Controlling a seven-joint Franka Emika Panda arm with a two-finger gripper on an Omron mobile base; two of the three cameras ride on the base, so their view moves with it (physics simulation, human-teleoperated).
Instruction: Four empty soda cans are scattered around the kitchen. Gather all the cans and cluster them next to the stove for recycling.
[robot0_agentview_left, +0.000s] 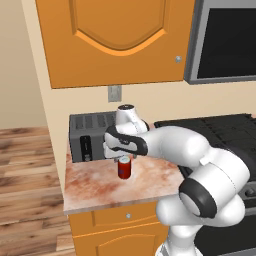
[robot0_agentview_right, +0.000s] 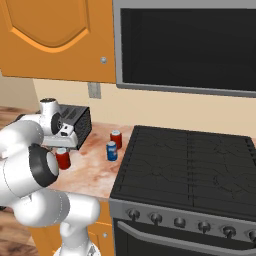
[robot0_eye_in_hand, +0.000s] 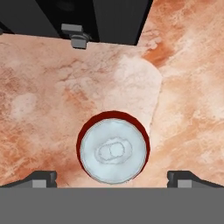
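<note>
Two cans already stand close together on the desk (robot0_agentview_right: 95, 175) just beside the stove (robot0_agentview_right: 185, 160): a red can (robot0_agentview_right: 116, 138) and a blue can (robot0_agentview_right: 112, 151). A third can, red (robot0_agentview_left: 124, 168), stands upright farther along the desk, in front of the toaster (robot0_agentview_left: 90, 135), apart from that pair. The fourth remains to be fetched, by my judgement. The fingers (robot0_eye_in_hand: 112, 178) are spread wide, directly above the third can, one on each side of its silver top, holding nothing.
</note>
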